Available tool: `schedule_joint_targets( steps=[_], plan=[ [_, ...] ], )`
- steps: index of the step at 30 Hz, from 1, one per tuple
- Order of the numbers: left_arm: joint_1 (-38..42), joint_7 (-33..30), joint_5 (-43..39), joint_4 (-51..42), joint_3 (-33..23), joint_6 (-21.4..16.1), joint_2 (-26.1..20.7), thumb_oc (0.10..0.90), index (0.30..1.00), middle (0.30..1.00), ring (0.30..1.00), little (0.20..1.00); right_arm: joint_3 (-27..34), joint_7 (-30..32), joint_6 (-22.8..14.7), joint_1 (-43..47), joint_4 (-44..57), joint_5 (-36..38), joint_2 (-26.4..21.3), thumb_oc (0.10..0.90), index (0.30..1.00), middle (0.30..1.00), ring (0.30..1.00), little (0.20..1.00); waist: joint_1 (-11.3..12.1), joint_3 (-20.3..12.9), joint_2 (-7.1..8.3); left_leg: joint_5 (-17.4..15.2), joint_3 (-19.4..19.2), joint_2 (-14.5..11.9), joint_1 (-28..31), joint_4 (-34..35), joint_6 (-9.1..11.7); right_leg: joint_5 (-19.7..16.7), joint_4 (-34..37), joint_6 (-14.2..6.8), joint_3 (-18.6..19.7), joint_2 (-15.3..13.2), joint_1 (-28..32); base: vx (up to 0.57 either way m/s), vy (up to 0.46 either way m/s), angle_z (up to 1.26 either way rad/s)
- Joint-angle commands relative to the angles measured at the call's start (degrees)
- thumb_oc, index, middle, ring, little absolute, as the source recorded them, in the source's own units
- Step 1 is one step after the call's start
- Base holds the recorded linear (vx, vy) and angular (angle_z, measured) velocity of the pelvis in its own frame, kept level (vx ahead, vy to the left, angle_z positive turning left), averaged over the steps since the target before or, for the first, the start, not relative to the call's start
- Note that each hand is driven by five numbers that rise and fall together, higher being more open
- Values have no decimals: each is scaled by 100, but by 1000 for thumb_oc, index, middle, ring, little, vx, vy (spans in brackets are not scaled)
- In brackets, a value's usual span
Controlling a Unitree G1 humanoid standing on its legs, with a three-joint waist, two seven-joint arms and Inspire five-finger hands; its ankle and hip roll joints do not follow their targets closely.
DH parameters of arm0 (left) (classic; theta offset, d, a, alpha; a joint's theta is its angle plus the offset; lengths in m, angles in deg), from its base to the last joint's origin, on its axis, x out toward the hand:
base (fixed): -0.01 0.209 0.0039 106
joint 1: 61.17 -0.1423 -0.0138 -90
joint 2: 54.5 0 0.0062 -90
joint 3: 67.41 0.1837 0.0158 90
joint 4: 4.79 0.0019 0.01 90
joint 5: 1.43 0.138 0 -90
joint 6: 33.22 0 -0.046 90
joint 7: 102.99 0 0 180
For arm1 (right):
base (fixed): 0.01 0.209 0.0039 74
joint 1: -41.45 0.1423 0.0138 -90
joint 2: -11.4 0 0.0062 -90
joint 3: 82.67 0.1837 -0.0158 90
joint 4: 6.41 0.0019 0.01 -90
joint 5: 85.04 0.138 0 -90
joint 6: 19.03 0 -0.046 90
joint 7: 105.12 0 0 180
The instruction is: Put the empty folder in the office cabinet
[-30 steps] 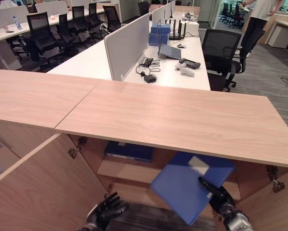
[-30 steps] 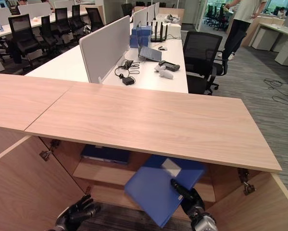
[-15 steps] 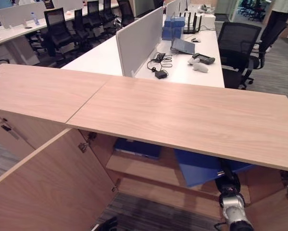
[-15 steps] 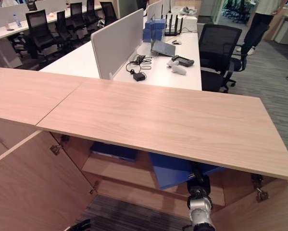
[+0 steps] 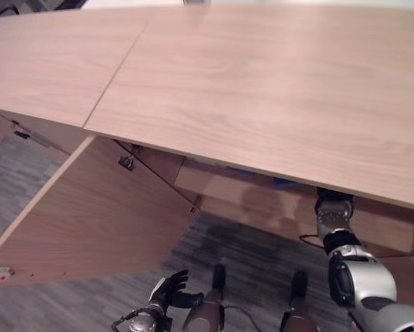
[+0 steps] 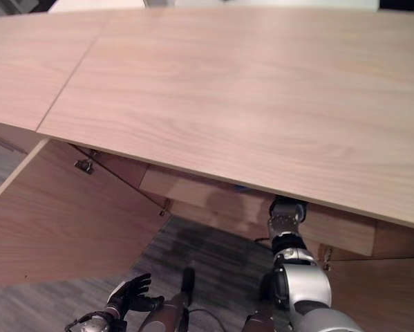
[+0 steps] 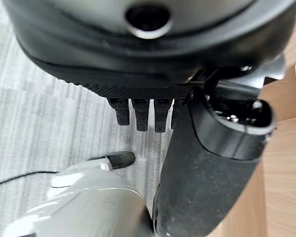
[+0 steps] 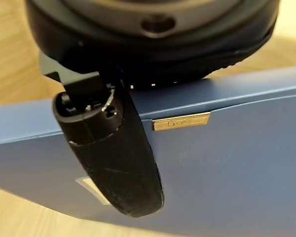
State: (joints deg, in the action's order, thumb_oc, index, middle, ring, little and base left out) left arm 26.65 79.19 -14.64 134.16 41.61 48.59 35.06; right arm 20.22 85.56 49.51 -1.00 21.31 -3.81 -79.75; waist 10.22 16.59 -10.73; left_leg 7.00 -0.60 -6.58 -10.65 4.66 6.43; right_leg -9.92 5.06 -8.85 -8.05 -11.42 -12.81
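Nothing readable here. The blue folder (image 8: 227, 168) carries a small gold metal plate (image 8: 182, 121) with embossed marks too fine to make out, and a white label (image 8: 91, 186) on the same face sits mostly hidden behind the right hand's thumb (image 8: 113, 153), with no print visible on it.

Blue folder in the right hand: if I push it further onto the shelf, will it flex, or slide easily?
The blue folder looks like a flat, rigid board with a straight edge, so it probably stays stiff. Its cover looks smooth, and it lies against bare wood, so it likely slides readily. The right hand has its thumb across the cover; the grip may slip under a hard push.
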Motion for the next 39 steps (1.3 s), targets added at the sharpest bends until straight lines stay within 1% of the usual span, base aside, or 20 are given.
schedule_joint_targets(
  steps=[1, 8, 9, 10, 11, 13, 15, 18, 20, 22, 25, 28, 31, 33, 34, 35, 36, 37, 38, 39],
  plan=[
    [81, 6, 17, 200, 444, -45, -362, 800, 900, 900, 900, 900, 80, -166, -434, 1135, -10, 167, -846, 400, 300, 300, 300, 300, 123, -42, 19, -553, -282, 372, 195, -56, -224, 1455, -1079, 24, 213, 167, 79, -5, 47, 14],
    [171, 108, -117, -135, 693, -89, -490, 800, 900, 900, 900, 900, 119, -2, -594, 1681, -248, 359, -1540, 400, 300, 300, 300, 300, 177, 87, -404, -504, -206, 440, -266, -122, -210, 1571, -1532, -11, 206, -15, -558, 2, 14, 4],
    [191, 137, -167, -273, 759, -108, -510, 800, 900, 900, 900, 900, 128, 54, -668, 1787, -270, 407, -1714, 400, 300, 300, 300, 300, 185, 95, -501, -501, -181, 455, -397, -149, -207, 1615, -1678, -21, 217, -58, -735, 53, 18, 1],
    [198, 155, -232, -348, 781, -105, -506, 800, 900, 900, 900, 900, 189, 76, -708, 1802, -244, 451, -1771, 400, 300, 300, 300, 300, 189, 80, -541, -552, -166, 484, -421, -142, -204, 1720, -1777, -31, 225, -70, -808, 0, 0, 0],
    [204, 157, -242, -361, 787, -98, -512, 800, 900, 900, 900, 900, 194, 77, -710, 1800, -236, 452, -1778, 400, 300, 300, 300, 300, 198, 74, -545, -505, -165, 482, -474, -158, -208, 1666, -1788, -25, 226, -68, -859, 0, 0, 0],
    [248, 169, -246, -398, 837, -107, -506, 800, 900, 900, 900, 900, 250, 104, -785, 1772, -256, 493, -1910, 400, 300, 300, 300, 300, 197, 68, -606, -557, -150, 497, -520, -136, -200, 1773, -1899, -40, 224, -92, -968, 39, -18, 4],
    [296, 191, -232, -447, 881, -116, -522, 800, 900, 900, 900, 900, 276, 128, -804, 1741, -282, 518, -2021, 400, 300, 300, 300, 300, 155, 102, -648, -524, -145, 506, -603, -153, -202, 1742, -2009, -26, 249, -76, -1126, 17, -10, 15],
    [350, 202, -259, -489, 873, -124, -553, 800, 900, 900, 900, 900, 311, 140, -805, 1704, -344, 563, -2176, 400, 300, 300, 300, 300, 116, 109, -634, -558, -146, 513, -691, -183, -195, 1811, -2165, -14, 284, -66, -1291, 27, -25, 11],
    [414, 189, -252, -428, 838, -124, -600, 800, 900, 900, 900, 900, 326, 187, -789, 1710, -485, 591, -2294, 400, 300, 300, 300, 300, 98, 115, -597, -663, -164, 503, -765, -288, -189, 1911, -2359, -15, 334, -41, -1463, 23, -28, 11],
    [434, 185, -257, -414, 826, -127, -614, 800, 900, 900, 900, 900, 340, 190, -770, 1717, -530, 598, -2316, 400, 300, 300, 300, 300, 94, 131, -588, -652, -181, 493, -833, -357, -190, 1867, -2415, -10, 360, -35, -1557, -23, -18, 5],
    [506, 108, -318, -309, 773, -128, -664, 800, 900, 900, 900, 900, 211, 261, -712, 1889, -636, 552, -2350, 400, 300, 300, 300, 300, 81, 190, -491, -806, -208, 497, -1043, -644, -203, 1974, -2659, -13, 474, -10, -1826, -23, -46, 2],
    [537, 57, -357, -302, 743, -142, -715, 800, 900, 900, 900, 900, 142, 336, -678, 1984, -741, 517, -2405, 400, 300, 300, 300, 300, 75, 205, -458, -833, -201, 484, -1182, -787, -202, 2001, -2812, -3, 489, 0, -1963, -21, -44, -1],
    [615, 1, -450, -305, 712, -167, -803, 800, 900, 900, 900, 900, 38, 427, -669, 2162, -756, 443, -2444, 400, 300, 300, 300, 300, 37, 245, -417, -909, -163, 474, -1474, -1074, -180, 2088, -3011, 29, 495, 17, -2169, -43, -47, 5],
    [695, -72, -550, -301, 635, -197, -910, 800, 900, 900, 900, 900, -58, 468, -671, 2305, -716, 398, -2478, 400, 300, 300, 300, 300, 6, 325, -329, -1037, -109, 490, -1928, -1617, -129, 2184, -3422, 76, 503, 53, -2456, -52, -105, -2],
    [699, -68, -556, -299, 623, -197, -915, 800, 900, 900, 900, 900, -59, 475, -673, 2318, -715, 392, -2468, 400, 300, 300, 300, 300, 0, 293, -312, -1084, -105, 494, -2022, -1710, -126, 2216, -3487, 80, 508, 44, -2536, 32, -158, -3],
    [702, -132, -637, -246, 532, -189, -955, 800, 900, 900, 900, 900, -70, 477, -686, 2319, -700, 365, -2465, 400, 300, 300, 300, 300, -25, 304, -226, -1326, -13, 449, -2295, -2177, -108, 2459, -3818, 125, 560, 75, -2662, -15, -85, 27],
    [697, -131, -639, -245, 529, -190, -960, 800, 900, 900, 900, 900, -68, 477, -686, 2319, -703, 365, -2459, 400, 300, 300, 300, 300, -30, 321, -226, -1268, -41, 441, -2381, -2238, -115, 2388, -3847, 141, 526, 65, -2737, 37, -163, 39],
    [820, -208, -729, -113, 479, -182, -1015, 800, 900, 900, 900, 900, -133, 501, -706, 2401, -665, 337, -2436, 400, 300, 300, 300, 300, -67, 383, -137, -1472, 115, 407, -2722, -2672, -87, 2648, -4243, 167, 545, 75, -2967, -8, -81, 27],
    [829, -206, -731, -104, 476, -185, -1013, 800, 900, 900, 900, 900, -136, 505, -707, 2411, -667, 335, -2434, 400, 300, 300, 300, 300, -73, 367, -129, -1512, 119, 414, -2771, -2729, -85, 2685, -4293, 168, 547, 66, -3010, 40, -139, -18],
    [832, -249, -653, -90, 487, -208, -1080, 800, 900, 900, 900, 900, -176, 492, -699, 2444, -669, 341, -2439, 400, 300, 300, 300, 300, -104, 357, -59, -1636, 198, 363, -3071, -3134, -89, 2736, -4593, 182, 536, 69, -3208, -6, -57, -34]
  ],
)
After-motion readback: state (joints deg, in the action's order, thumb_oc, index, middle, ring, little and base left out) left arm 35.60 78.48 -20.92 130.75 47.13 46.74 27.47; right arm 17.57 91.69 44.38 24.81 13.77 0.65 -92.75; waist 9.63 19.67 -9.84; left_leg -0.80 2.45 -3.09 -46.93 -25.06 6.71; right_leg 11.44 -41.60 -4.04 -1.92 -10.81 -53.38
